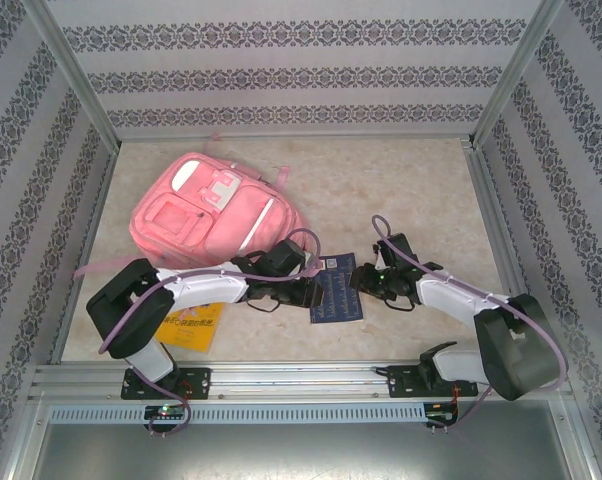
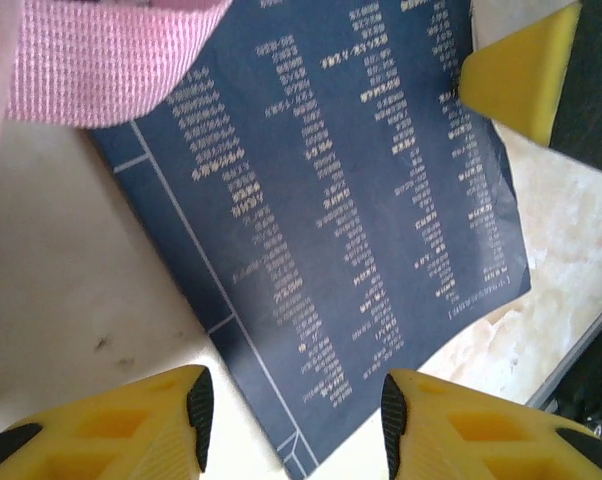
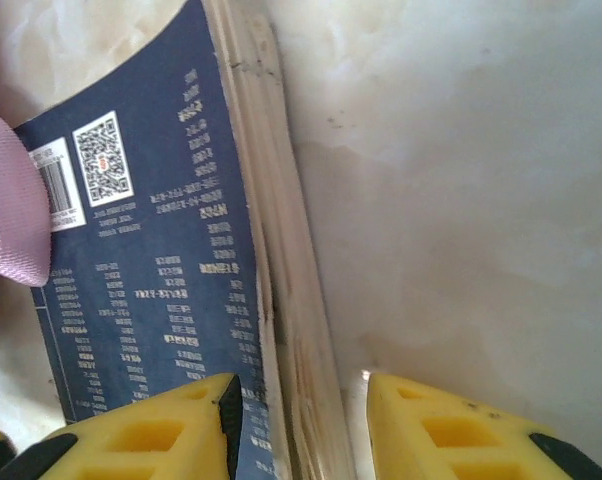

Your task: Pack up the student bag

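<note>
The pink backpack (image 1: 213, 212) is seen lying flat on the table (image 1: 401, 180), in the upper left of the top view. Whether a pocket is unzipped cannot be told. A blue book (image 1: 338, 290) is lying in the middle of the table, just beside the bag, with a pink strap (image 2: 101, 60) laid over one corner. The left gripper (image 1: 309, 292) is held open at the book's left side. The right gripper (image 1: 359, 275) is held open over its right edge. The book is not squeezed by either. A yellow book (image 1: 191, 325) is seen under the left arm. Most of the packing is judged not yet done.
</note>
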